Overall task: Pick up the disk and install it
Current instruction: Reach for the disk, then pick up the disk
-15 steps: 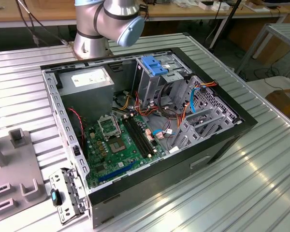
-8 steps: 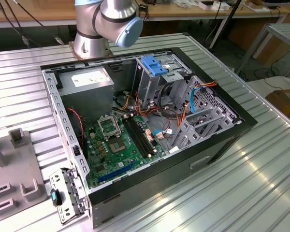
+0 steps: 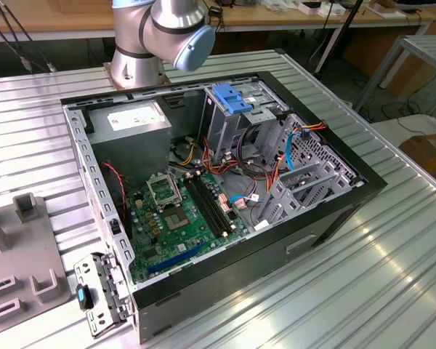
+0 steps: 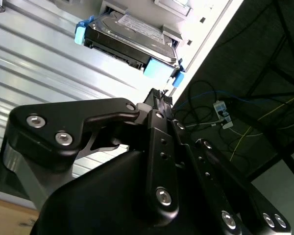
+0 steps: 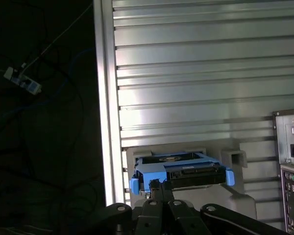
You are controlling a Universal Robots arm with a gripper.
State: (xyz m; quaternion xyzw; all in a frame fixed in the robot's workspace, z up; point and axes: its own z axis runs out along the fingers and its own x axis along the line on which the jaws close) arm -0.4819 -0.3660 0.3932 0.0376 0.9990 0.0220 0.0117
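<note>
Beyond the jaws, the disk (image 4: 130, 36)

A: What's ahead of the gripper (image 5: 157, 185)?
B: The disk (image 5: 186, 172) in its grey holder (image 5: 235, 157), with posts flanking it. Open ribbed table (image 5: 196, 73) lies beyond, and a computer case (image 5: 290, 147) stands off to one side.
</note>
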